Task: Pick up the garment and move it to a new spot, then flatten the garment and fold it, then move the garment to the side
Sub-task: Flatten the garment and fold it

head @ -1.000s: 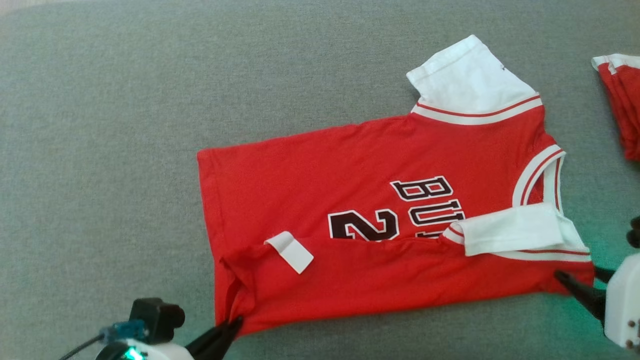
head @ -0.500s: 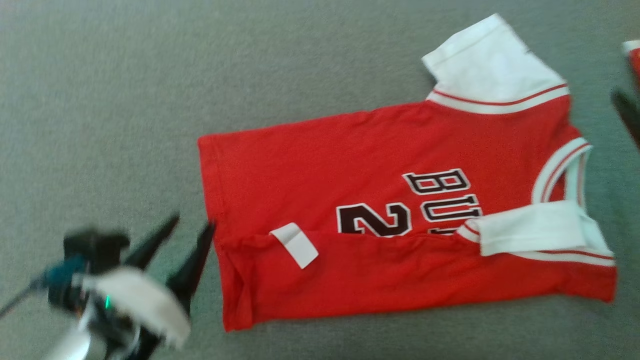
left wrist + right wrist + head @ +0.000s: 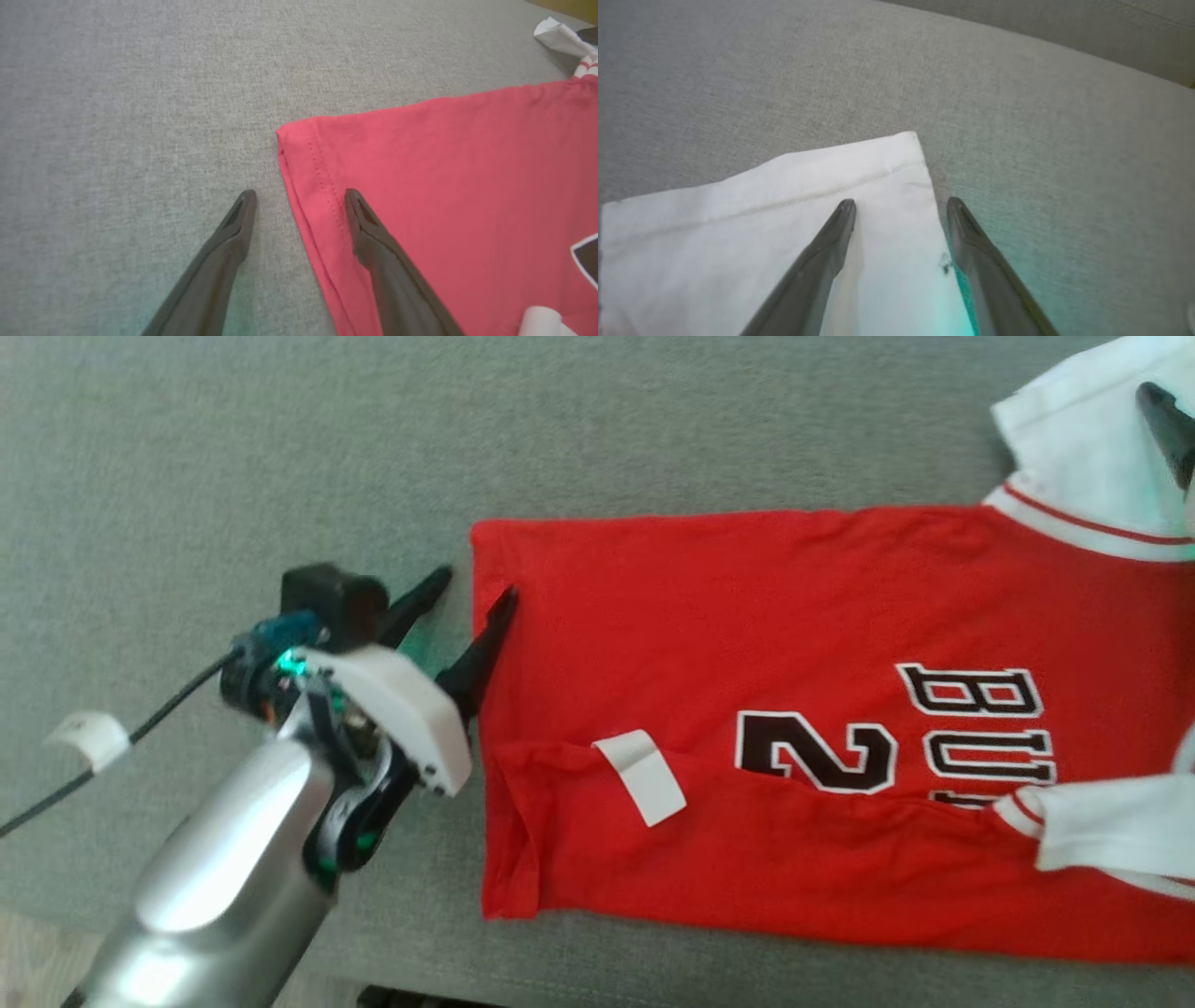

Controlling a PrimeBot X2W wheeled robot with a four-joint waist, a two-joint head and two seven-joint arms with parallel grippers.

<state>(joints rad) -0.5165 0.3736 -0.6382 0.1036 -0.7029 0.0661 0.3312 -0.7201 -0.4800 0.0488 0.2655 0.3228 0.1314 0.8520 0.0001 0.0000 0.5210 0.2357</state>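
Observation:
The red jersey [image 3: 794,616] with white sleeves and black lettering lies flat on the grey cloth surface, its near long edge folded over onto the front. My left gripper [image 3: 474,584] is open at the far corner of the hem [image 3: 299,154], one finger on the grey cloth and the other over the red fabric. My right gripper [image 3: 901,201] is open over the far white sleeve [image 3: 784,224], straddling its side edge near the corner. One of its fingers [image 3: 1165,420] shows at the head view's top right.
A white tag [image 3: 644,777] lies on the folded flap. The near white sleeve [image 3: 1111,821] rests on the jersey at the right. A cable with a white tape wrap [image 3: 89,737] trails left of my left arm. The surface's front edge [image 3: 56,924] runs along the bottom left.
The head camera has shifted. My left gripper left the near hem corner, opened and moved to the far hem corner. My right gripper moved from the near right corner to the far sleeve.

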